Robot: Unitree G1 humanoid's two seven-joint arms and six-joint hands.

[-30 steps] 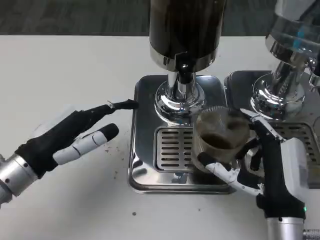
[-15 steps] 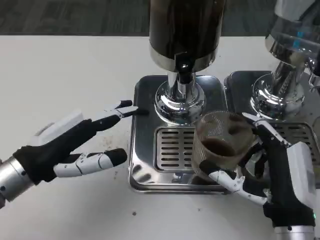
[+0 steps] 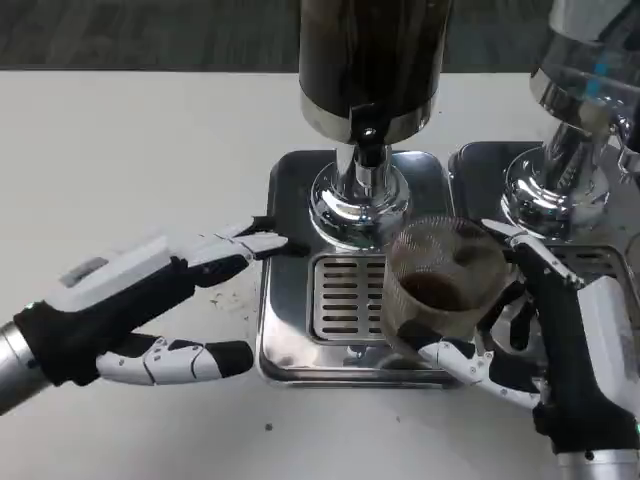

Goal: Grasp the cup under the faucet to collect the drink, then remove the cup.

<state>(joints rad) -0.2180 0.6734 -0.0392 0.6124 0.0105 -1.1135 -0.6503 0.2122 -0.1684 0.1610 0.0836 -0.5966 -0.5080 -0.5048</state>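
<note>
Your cup (image 3: 440, 280), a clear ribbed plastic one with dark drink pooled in its bottom, sits over the right part of the drip tray (image 3: 345, 300), in front of and to the right of the faucet (image 3: 367, 135), not directly beneath the spout. Your right hand (image 3: 540, 340) is wrapped around the cup from its right side: one white and black finger runs under the cup's near edge, and another reaches over the far right of its rim, so the cup is held firmly. Whether the cup's base touches the slotted grate you cannot tell. Behind the cup, the faucet hangs from the dark dispenser (image 3: 372, 60), whose chrome pedestal (image 3: 358, 205) stands on the back of the same tray. To the right of the cup stands a second dispenser (image 3: 585, 90) with its own chrome foot and tray. To the left of the cup, across the tray, your left hand (image 3: 140, 305) is raised well above the white counter (image 3: 130, 150), fingers spread and holding nothing; its upper fingertips (image 3: 262, 240) reach the left edge of the tray, and a lower finger points toward the tray's near left corner.
</note>
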